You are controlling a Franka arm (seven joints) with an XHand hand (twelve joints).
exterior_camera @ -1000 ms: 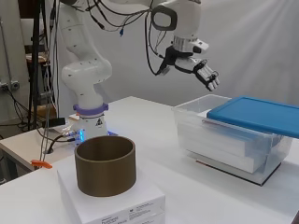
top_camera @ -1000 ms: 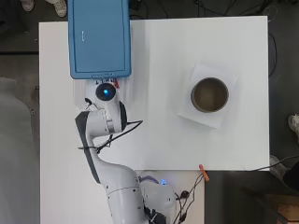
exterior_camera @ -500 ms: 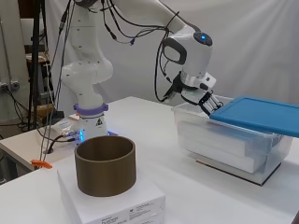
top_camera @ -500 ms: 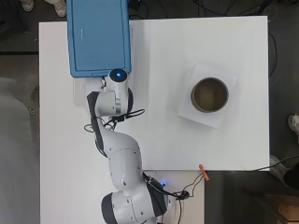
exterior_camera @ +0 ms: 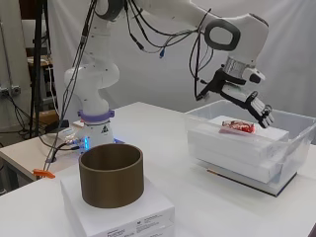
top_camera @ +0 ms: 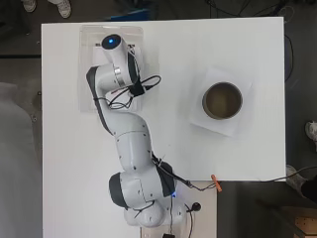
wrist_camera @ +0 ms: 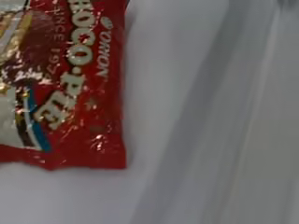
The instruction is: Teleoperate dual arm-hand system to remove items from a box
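Side view: the hand (exterior_camera: 249, 102) hangs with fingers spread and empty just above a red snack packet (exterior_camera: 237, 128), which lies on a white block (exterior_camera: 232, 145) inside the clear box (exterior_camera: 296, 143). Nearer on a white box stands a brown ring (exterior_camera: 112, 174).

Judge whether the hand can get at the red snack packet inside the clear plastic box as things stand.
Probably yes. The clear plastic box has no lid on it, the red snack packet lies exposed on a white block, and the hand hangs open just above it with nothing between them.
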